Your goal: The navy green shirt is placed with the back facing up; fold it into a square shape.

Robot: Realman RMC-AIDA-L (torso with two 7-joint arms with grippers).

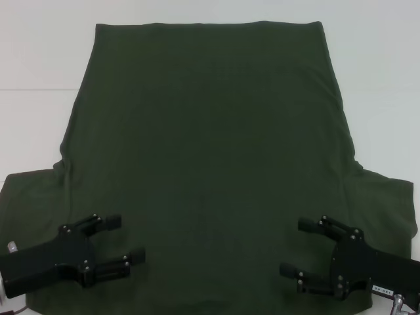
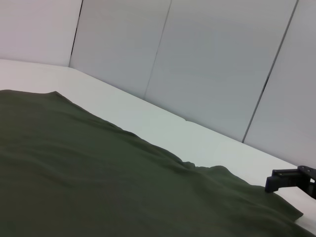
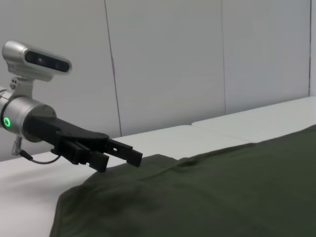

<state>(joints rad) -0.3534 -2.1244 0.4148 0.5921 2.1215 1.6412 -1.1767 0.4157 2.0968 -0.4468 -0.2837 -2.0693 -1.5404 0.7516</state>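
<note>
1. Left pincer (image 1: 126, 244): positioned at the near left, over the shirt just inside the left sleeve. Its two fingers stand apart, pointing inward toward the garment's middle, with nothing between them. The lower finger does not touch the cloth.

2. Navy green shirt (image 1: 210, 164): spread flat on the white surface (image 1: 39, 59), plain side up, no lettering visible. The straight hem lies at the far edge; both sleeves spread outward at the near side, left and right. The neckline is not in view. The cloth lies largely smooth, with minor ripples near the sleeve seams, as the left wrist view confirms. No fold has yet been made.

3. Right pincer (image 1: 293, 247): positioned at the near right, over the shirt just inside the right sleeve, mirroring the left. Fingers apart, pointing inward, holding nothing.

4. Assessment of placement: the garment appears laid out with sleeves nearest the robot so that both arms can reach the shoulder area. The symmetric stance of the two arms suggests readiness for a paired grasp at the near edge or the sleeves.

5. Stage: opening of the task. The next move likely requires lowering both pincers onto the cloth together.

6. Risk: uneven grips could skew the fold; pinching a single layer could separate front from back.
</note>
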